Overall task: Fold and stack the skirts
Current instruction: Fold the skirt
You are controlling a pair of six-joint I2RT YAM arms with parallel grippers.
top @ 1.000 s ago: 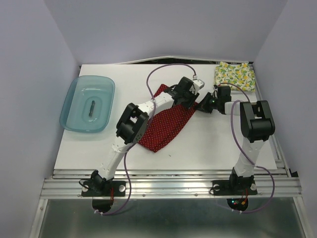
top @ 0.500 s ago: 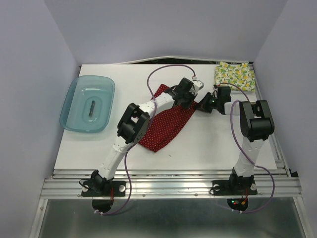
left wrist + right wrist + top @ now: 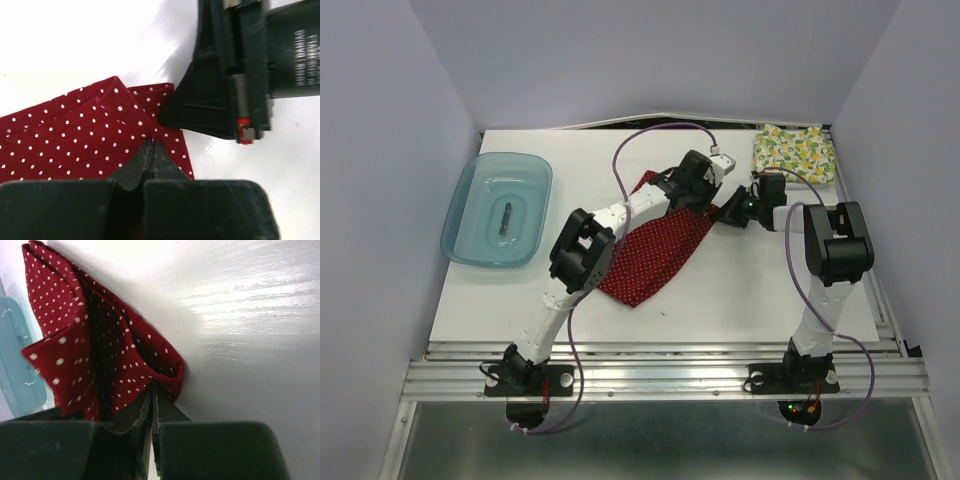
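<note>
Left wrist view: red skirt (image 3: 75, 145) corner pinched between closed fingers (image 3: 131, 174).

We see the dark red skirt (image 3: 655, 255), dotted white, folded into a long slanted shape near the middle of the bench (image 3: 770, 290). The cream skirt (image 3: 794, 152) with fruit print lies folded at the far right corner.

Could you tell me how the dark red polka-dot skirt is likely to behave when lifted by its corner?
The red skirt will probably droop limply: it bunches in soft folds where the jaws pinch it. It seems light, being thin cloth lying flat. Its loose layers may well slip apart when raised.
</note>
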